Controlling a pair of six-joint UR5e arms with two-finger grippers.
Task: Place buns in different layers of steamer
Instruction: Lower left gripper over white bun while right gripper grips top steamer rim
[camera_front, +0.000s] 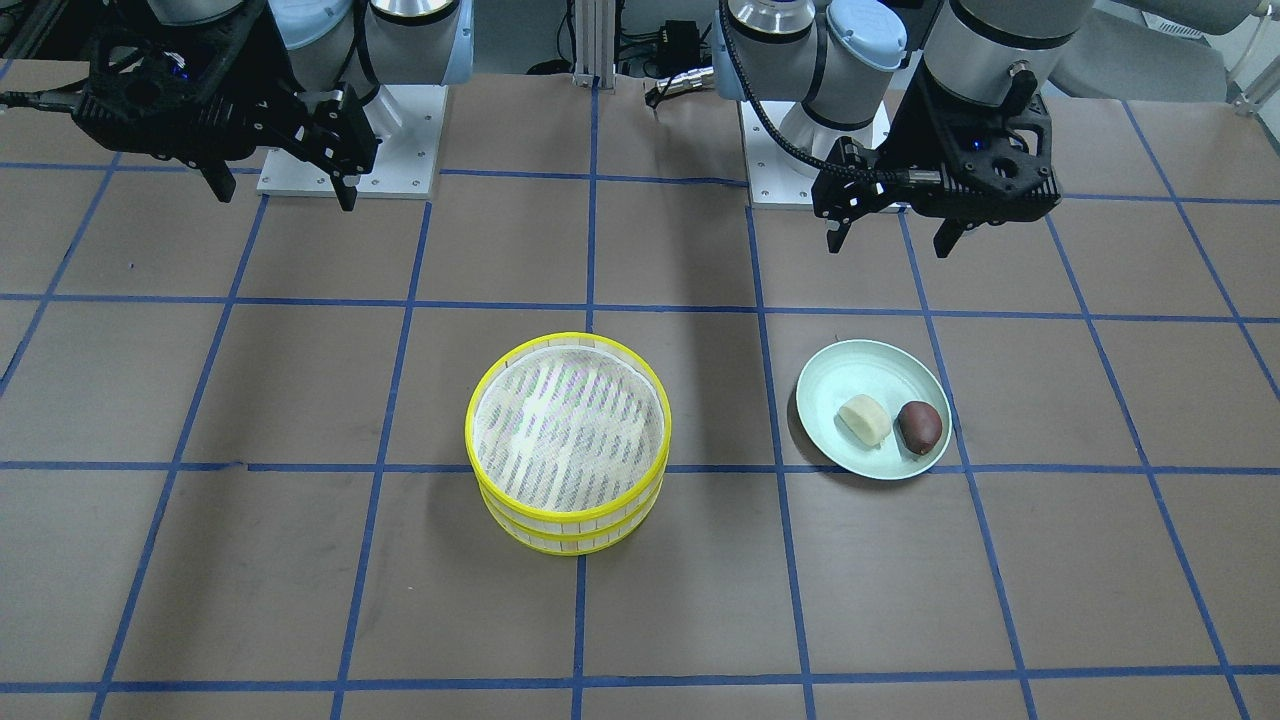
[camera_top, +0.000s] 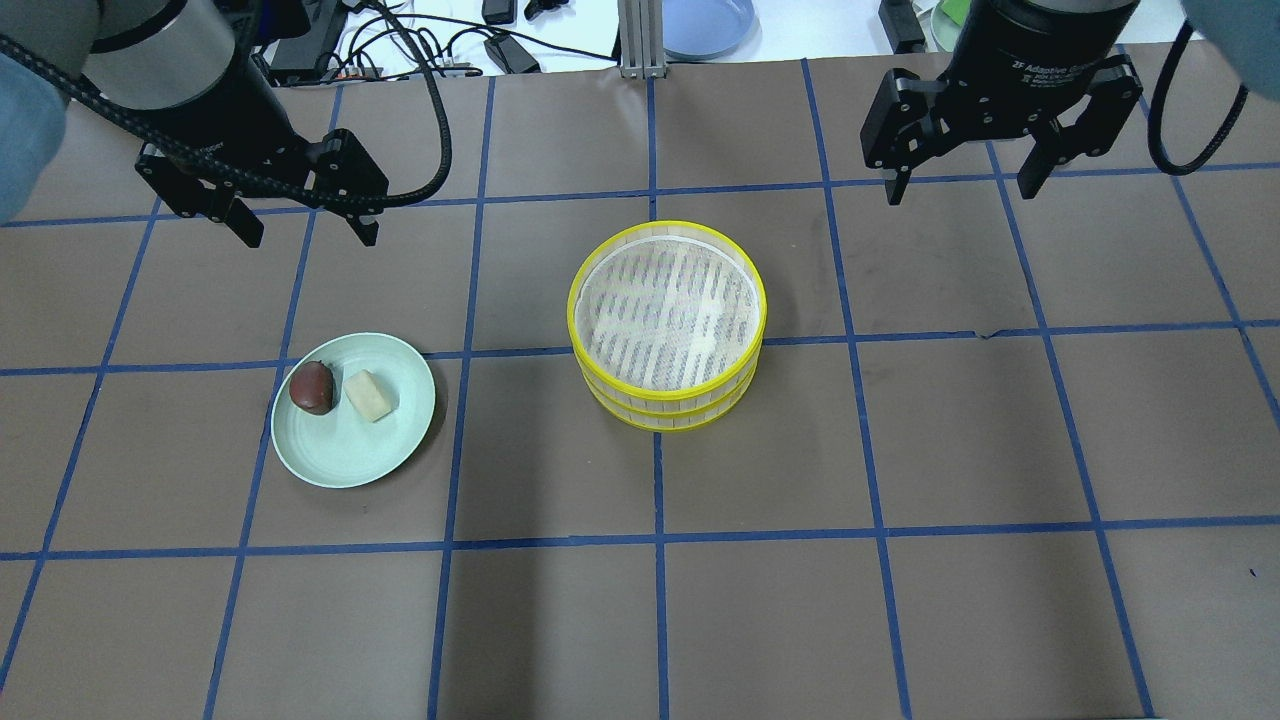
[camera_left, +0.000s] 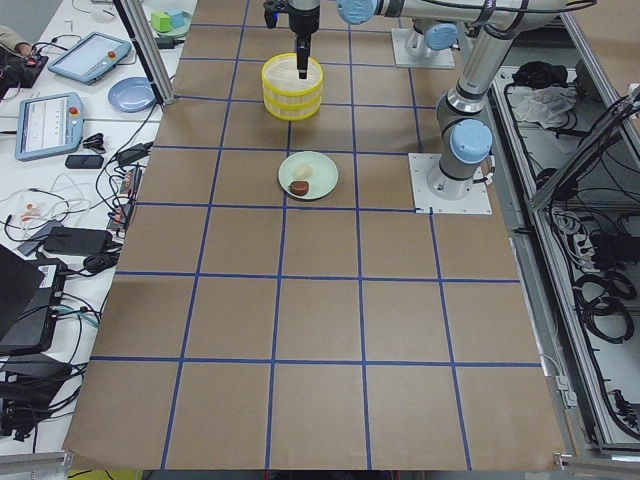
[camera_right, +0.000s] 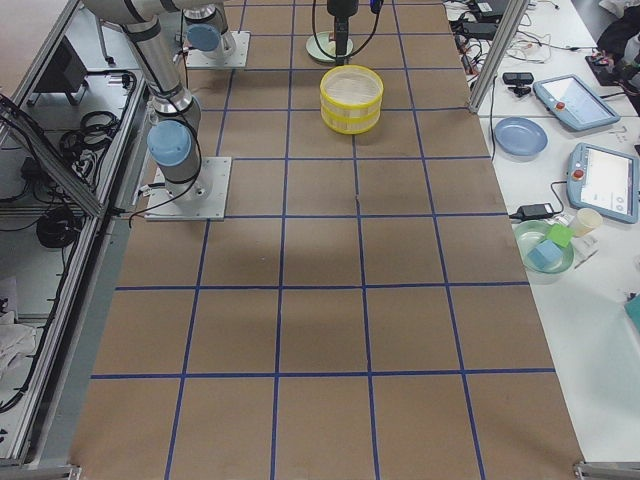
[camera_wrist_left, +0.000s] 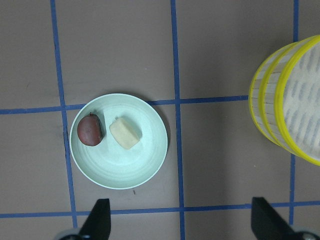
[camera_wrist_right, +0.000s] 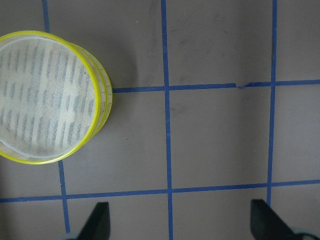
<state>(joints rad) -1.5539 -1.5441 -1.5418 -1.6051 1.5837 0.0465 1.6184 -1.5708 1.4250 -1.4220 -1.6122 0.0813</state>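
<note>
Two yellow-rimmed steamer layers (camera_top: 667, 322) stand stacked at the table's middle, the top one empty; they also show in the front view (camera_front: 568, 440) and both wrist views (camera_wrist_left: 290, 105) (camera_wrist_right: 47, 97). A cream-yellow bun (camera_top: 369, 395) and a dark reddish-brown bun (camera_top: 312, 387) lie side by side on a pale green plate (camera_top: 350, 450), also in the left wrist view (camera_wrist_left: 125, 133) (camera_wrist_left: 90, 130). My left gripper (camera_top: 305, 228) hangs open and empty above the table behind the plate. My right gripper (camera_top: 960, 185) hangs open and empty to the right of the steamer.
The brown table is marked with blue tape lines (camera_top: 655, 535). Arm base plates (camera_front: 350, 140) (camera_front: 810, 150) sit at the robot's side. Cables, a blue dish (camera_top: 705, 22) and tablets (camera_right: 600, 180) lie beyond the table's far edge.
</note>
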